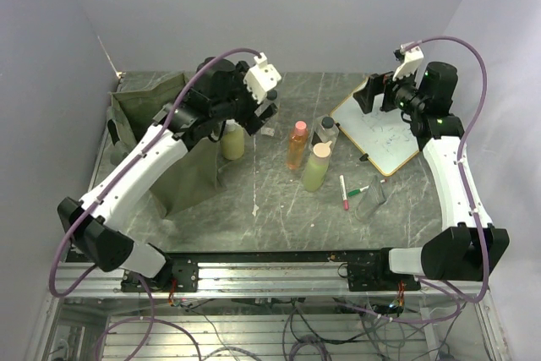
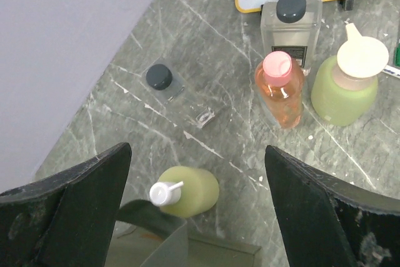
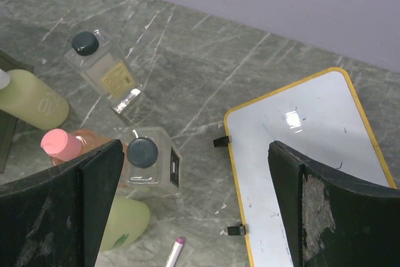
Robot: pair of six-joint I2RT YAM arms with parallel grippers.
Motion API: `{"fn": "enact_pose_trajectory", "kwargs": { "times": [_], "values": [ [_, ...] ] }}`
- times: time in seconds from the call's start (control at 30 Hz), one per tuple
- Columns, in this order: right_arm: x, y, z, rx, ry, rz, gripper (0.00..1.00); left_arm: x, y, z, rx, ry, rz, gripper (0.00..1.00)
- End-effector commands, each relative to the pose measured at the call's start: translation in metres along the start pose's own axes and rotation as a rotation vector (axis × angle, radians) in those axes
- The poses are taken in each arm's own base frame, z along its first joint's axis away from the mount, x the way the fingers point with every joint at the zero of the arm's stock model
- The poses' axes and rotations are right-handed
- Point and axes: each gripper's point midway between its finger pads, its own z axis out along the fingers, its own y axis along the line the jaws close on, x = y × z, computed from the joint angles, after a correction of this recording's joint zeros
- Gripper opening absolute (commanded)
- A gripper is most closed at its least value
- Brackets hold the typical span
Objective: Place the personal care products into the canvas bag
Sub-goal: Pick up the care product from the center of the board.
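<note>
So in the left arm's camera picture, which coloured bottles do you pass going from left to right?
yellow-green bottle with the white cap → orange bottle with the pink cap → light green bottle with the beige cap

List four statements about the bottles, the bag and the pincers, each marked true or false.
1. The left pincer and right pincer are both open and empty. True.
2. The orange bottle is inside the canvas bag. False: it stands on the table beside the light green bottle.
3. The whiteboard lies on the right side of the table. True.
4. The red marker rests on the whiteboard. False: it lies on the table, off the board.
</note>
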Motion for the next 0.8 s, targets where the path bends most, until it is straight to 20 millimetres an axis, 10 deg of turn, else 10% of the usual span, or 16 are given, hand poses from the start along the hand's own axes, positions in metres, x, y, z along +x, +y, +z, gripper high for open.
{"fn": "enact_pose_trajectory", "kwargs": {
  "times": [0.0,0.23,0.77],
  "values": [
    [-0.033,0.004,0.0,-0.013,-0.092,-0.023,1.0,-0.027,0.003,0.01,-0.023,-0.061,0.027,0.98],
    [-0.057,0.015,0.001,-0.035,-0.147,-0.047,1.0,-0.03,-0.004,0.024,-0.011,-0.076,0.027,0.99],
    [-0.042,0.0,-0.042,0.099,-0.158,-0.038,1.0,-0.023,-0.037,0.083,-0.032,-0.042,-0.293,0.98]
  ]
}}
